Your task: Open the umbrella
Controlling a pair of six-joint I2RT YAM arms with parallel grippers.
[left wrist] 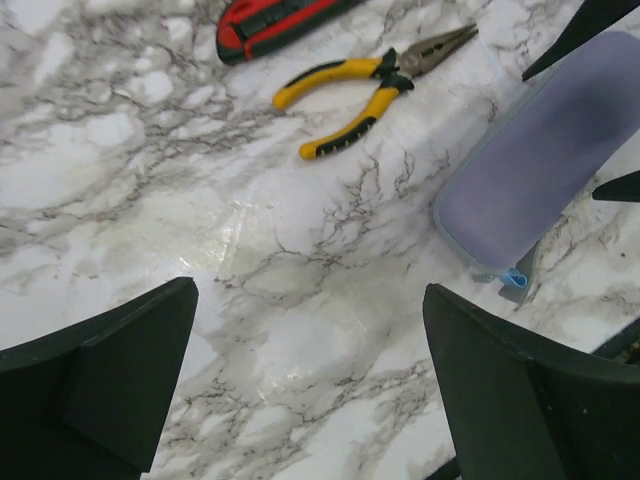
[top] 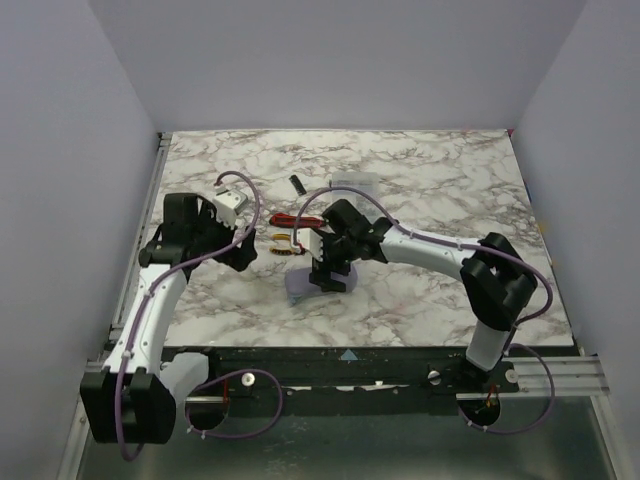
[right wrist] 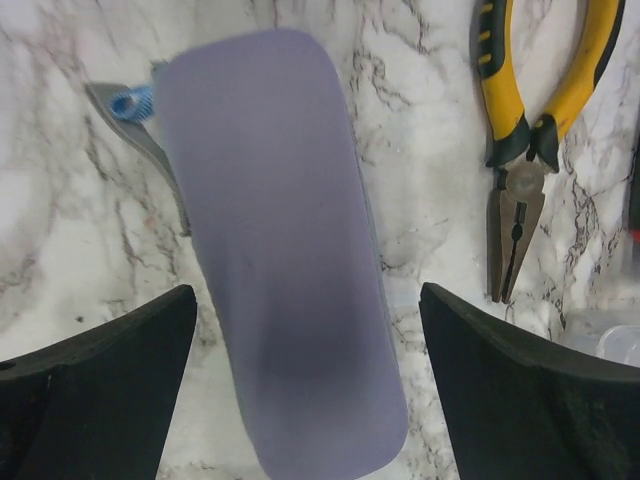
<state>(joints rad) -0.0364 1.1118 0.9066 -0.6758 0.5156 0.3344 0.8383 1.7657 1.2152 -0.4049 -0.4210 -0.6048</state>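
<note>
R gripper (right wrist: 305, 295) wide open, nothing held, above the folded umbrella (right wrist: 275, 220). Umbrella lies flat on marble table (left wrist: 120, 150), front-centre, blue strap tab (right wrist: 130, 102) at one end. L gripper (left wrist: 308, 300) open too, over bare marble beside it. Beyond: yellow-handled pliers (left wrist: 345, 95), then red-handled tool (left wrist: 270, 20).

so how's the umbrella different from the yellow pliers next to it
The umbrella is a broad, smooth, lavender-blue oblong; the yellow pliers are slim, with yellow-and-black handles. The umbrella ends in a small blue loop, the pliers in a pointed metal nose. Both lie flat on the marble table.
</note>
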